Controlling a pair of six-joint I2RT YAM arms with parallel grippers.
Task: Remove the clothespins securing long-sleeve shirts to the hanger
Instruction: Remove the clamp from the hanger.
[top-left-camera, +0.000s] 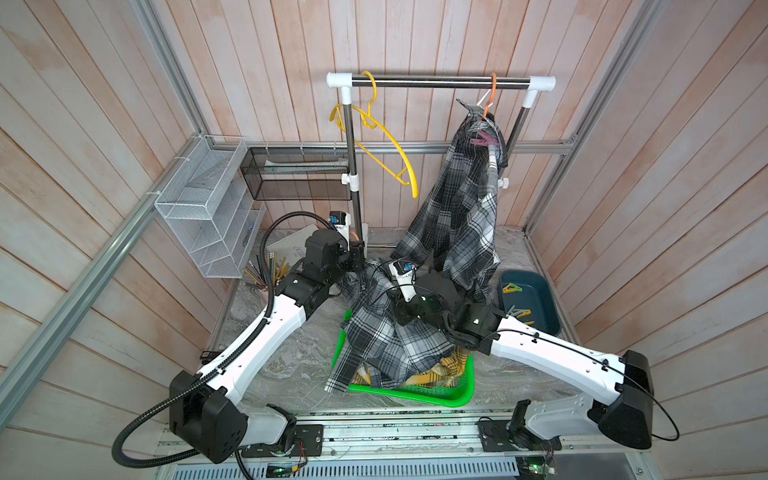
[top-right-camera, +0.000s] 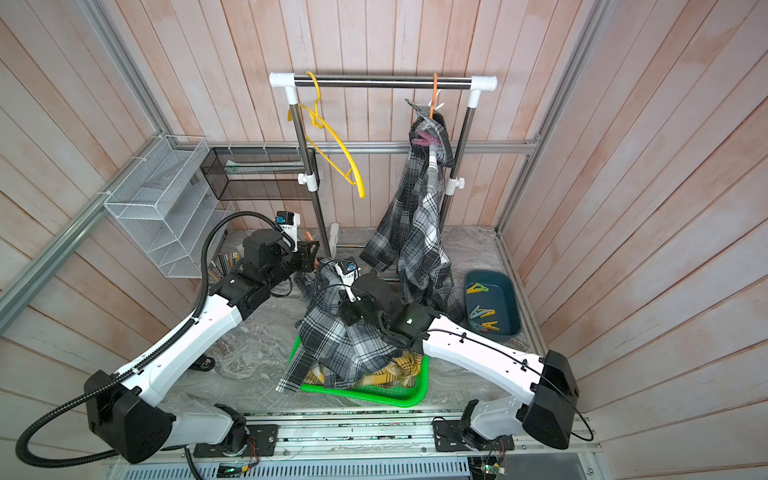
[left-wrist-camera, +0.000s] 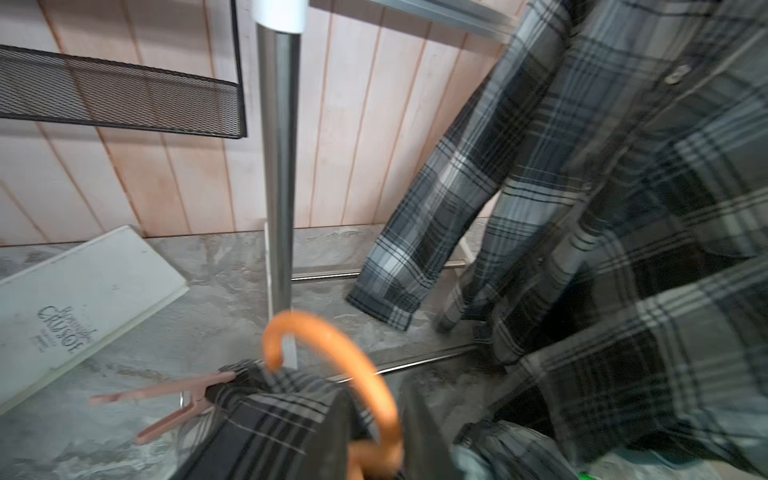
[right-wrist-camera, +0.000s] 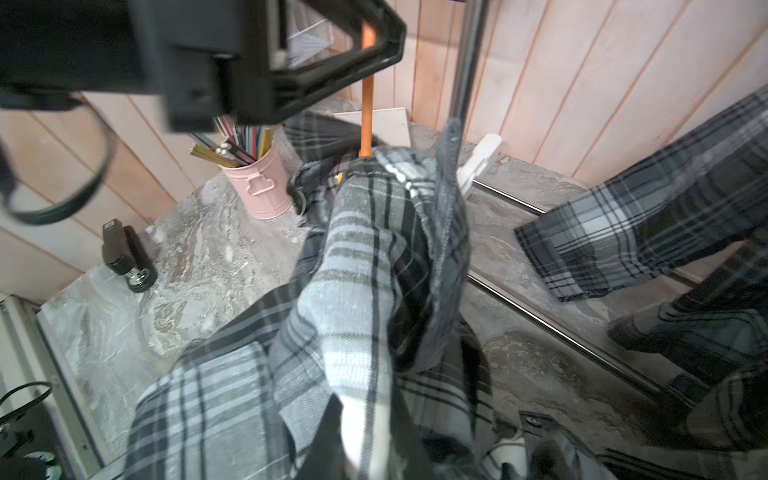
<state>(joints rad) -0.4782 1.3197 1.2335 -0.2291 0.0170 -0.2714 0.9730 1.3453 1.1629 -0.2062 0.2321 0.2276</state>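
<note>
The rack (top-left-camera: 440, 81) stands beyond both grippers. From its bar the hanging shirt (top-left-camera: 457, 208), a grey checked one, comes down on an orange hanger (top-left-camera: 491, 93), high above the right gripper (top-right-camera: 348, 316). The low shirt (top-left-camera: 374, 332), also grey checked, is draped between the two grippers and over the green basket (top-left-camera: 415, 392), which sits below the right gripper. The yellow shirt (top-left-camera: 453, 361) lies in this basket, under the low shirt. The blue tray (top-left-camera: 540, 299) is near the right arm, on its outer side.

The left gripper (left-wrist-camera: 376, 440) is at the collar of the low shirt. Its jaws stand apart, with the orange hook (left-wrist-camera: 332, 345) of that shirt's hanger between them; whether they touch the hook I cannot tell. The right gripper is sunk in the cloth of the same shirt, and is closed on it.

A pink pin (left-wrist-camera: 166, 399) is clipped on the collar, just beside the left gripper. A mauve pin (top-left-camera: 486, 140) sits near the top of the hanging shirt. Several loose pins (top-left-camera: 519, 312), yellow and teal, lie in the tray.
</note>
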